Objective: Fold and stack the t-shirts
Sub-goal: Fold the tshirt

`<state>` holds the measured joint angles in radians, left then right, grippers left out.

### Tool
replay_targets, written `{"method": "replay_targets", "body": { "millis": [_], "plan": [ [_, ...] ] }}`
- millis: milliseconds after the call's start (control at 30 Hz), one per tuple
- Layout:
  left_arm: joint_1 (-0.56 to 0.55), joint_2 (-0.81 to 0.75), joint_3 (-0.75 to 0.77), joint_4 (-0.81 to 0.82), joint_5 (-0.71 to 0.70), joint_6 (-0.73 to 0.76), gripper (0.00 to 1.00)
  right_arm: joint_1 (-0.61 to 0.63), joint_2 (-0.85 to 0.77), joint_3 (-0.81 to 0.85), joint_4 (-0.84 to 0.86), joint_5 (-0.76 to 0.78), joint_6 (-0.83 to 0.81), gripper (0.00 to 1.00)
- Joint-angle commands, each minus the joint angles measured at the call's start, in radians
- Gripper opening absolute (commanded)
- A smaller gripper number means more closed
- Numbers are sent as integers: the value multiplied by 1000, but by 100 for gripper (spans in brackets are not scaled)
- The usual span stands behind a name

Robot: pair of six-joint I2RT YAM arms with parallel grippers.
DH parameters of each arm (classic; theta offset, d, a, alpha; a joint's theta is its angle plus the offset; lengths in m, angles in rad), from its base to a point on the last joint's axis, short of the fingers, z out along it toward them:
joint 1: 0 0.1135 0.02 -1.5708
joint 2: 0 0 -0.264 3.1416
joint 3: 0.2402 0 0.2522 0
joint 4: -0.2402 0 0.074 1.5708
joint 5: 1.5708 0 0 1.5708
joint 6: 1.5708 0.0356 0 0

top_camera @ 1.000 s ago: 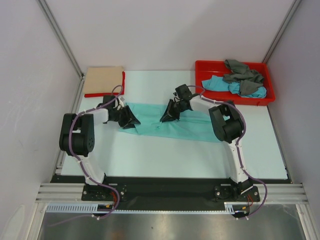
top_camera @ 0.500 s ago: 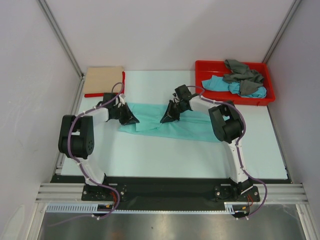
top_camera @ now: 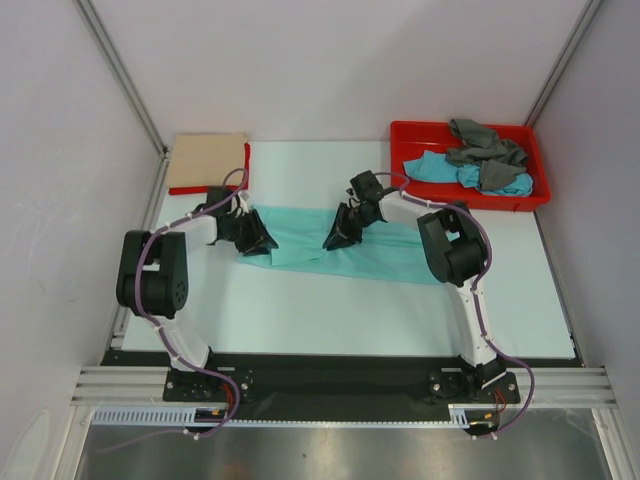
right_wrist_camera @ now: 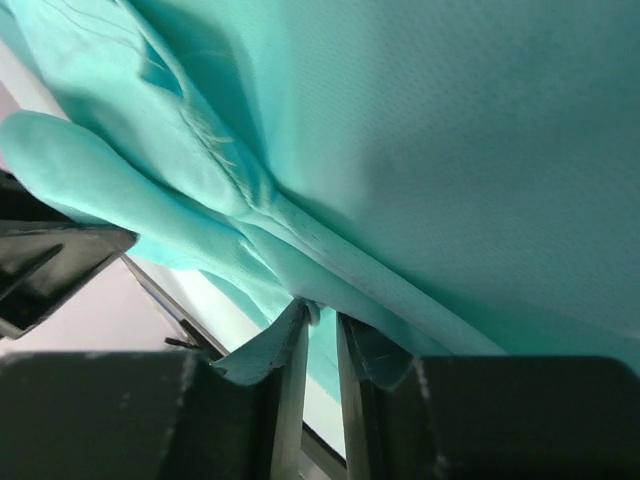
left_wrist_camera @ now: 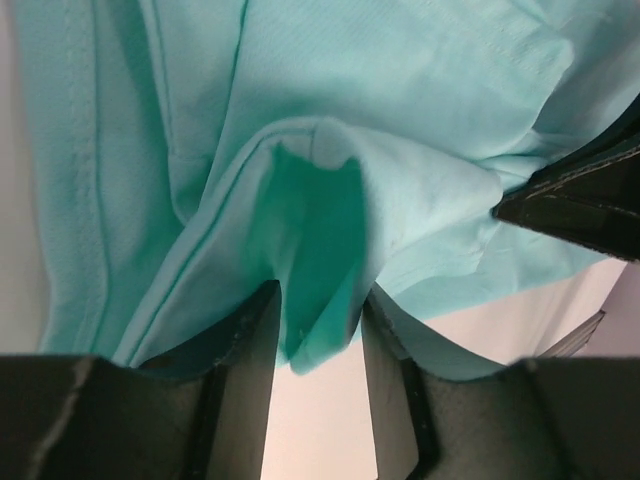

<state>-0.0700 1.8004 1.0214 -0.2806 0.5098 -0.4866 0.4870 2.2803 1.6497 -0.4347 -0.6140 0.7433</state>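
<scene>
A mint-green t-shirt (top_camera: 380, 250) lies spread across the middle of the table. My left gripper (top_camera: 256, 238) is at its left end and partly open around a raised fold of it; the left wrist view shows the fold (left_wrist_camera: 315, 230) between the fingers (left_wrist_camera: 250, 340). My right gripper (top_camera: 338, 232) is at the shirt's middle and slightly open at a thin ridge of it (right_wrist_camera: 300, 230). A folded beige shirt (top_camera: 205, 158) lies on a red shirt (top_camera: 212, 187) at the far left. A grey shirt (top_camera: 485, 145) and a turquoise-blue shirt (top_camera: 440, 168) lie crumpled in the tray.
The red plastic tray (top_camera: 400, 135) stands at the far right corner. White walls with metal posts close in the table on the left, back and right. The arm bases are bolted to the near edge.
Both grippers stayed at the mint-green shirt. The left gripper moved slightly away and back, and the cloth's left end stayed in place.
</scene>
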Motion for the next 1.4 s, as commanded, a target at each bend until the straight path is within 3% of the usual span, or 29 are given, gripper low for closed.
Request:
{"method": "replay_targets", "body": {
  "millis": [0,167,333,500,600,667,933,1000,1033,1067,1167,1267,1367],
  "plan": [
    [1,-131,32,-55,-39,51,44,-4,-71,10,-108,51,-74,24],
    [1,-213,63,-101,-44,51,44,1,-136,42,-188,82,-160,29],
    [1,-155,103,-17,66,8,43,27,-102,133,-222,48,-182,27],
    [-2,2,129,96,202,-70,34,64,-2,228,-175,-68,-127,18],
    [-2,86,161,49,176,-38,29,68,56,232,-112,-131,-64,9],
    [-2,105,169,15,81,-1,29,65,77,229,-116,-150,-61,4],
    [7,84,195,-120,-94,140,38,33,53,55,-82,-118,-116,2],
    [3,-2,175,-140,-96,140,47,22,48,65,-134,-73,-174,2],
    [-1,-50,161,-141,-96,135,47,21,42,71,-153,-73,-195,2],
    [-5,-93,125,-137,-97,131,55,19,32,73,-183,-53,-214,2],
    [-24,-228,63,-147,-108,122,61,18,-28,64,-242,-32,-269,6],
    [-21,-282,8,-114,-97,94,61,2,-129,21,-275,11,-301,15],
    [-17,-234,-12,-37,-38,43,56,-37,-224,-51,-283,39,-312,20]
  ]
}}
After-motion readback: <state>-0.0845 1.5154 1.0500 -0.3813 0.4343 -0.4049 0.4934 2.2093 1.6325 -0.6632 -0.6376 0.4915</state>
